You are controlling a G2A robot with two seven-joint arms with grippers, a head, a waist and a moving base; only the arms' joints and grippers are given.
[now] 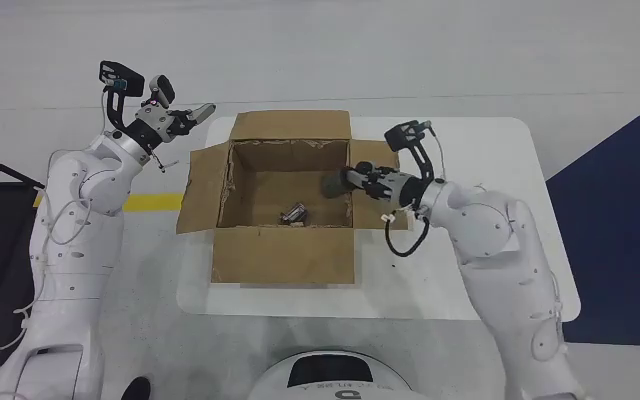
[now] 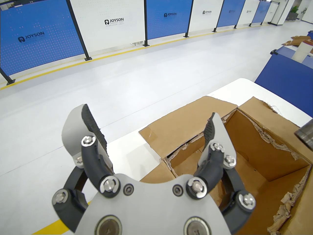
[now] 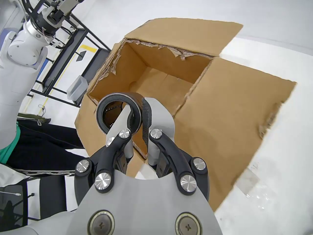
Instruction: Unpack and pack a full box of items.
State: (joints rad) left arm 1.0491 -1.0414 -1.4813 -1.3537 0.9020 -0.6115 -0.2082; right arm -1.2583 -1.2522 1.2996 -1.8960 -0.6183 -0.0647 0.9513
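Now, black ring point(image 3: 115, 97) gripped, lettered fence panels point(image 2: 107, 32)

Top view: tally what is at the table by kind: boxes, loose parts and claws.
Cardboard box: 1
Loose parts: 2, the small part on the box floor and the black ring held in the right claw
Claws: 2, counting the open left claw
Total: 5
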